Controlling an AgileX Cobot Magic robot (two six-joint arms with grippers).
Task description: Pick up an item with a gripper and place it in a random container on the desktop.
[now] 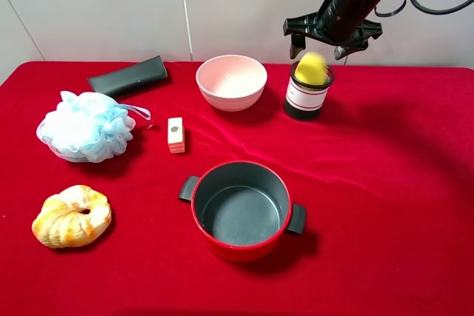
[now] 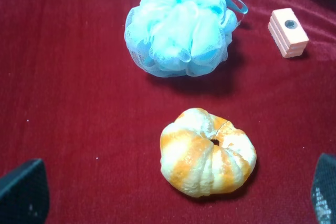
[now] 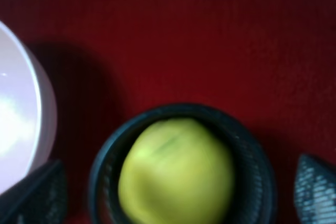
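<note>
The yellow lemon [image 1: 311, 69] is dropping into the top of the black wire-mesh cup [image 1: 306, 101], which stands on the red cloth desktop [image 1: 385, 183] at the back right. My right gripper [image 1: 320, 48] is open just above the cup, its fingers spread either side of the lemon and not touching it. In the right wrist view the lemon [image 3: 176, 177] fills the cup's rim [image 3: 257, 156], with the gripper [image 3: 176, 195] open around it. My left gripper [image 2: 173, 192] is open and empty above the croissant [image 2: 207, 153]; it does not show in the exterior view.
A pink bowl [image 1: 231, 81] stands left of the cup. A red pot with black handles [image 1: 241, 211] is at front centre. A croissant [image 1: 72, 216], a blue bath pouf [image 1: 85, 126], a beige block [image 1: 175, 135] and a black case [image 1: 127, 77] lie on the left.
</note>
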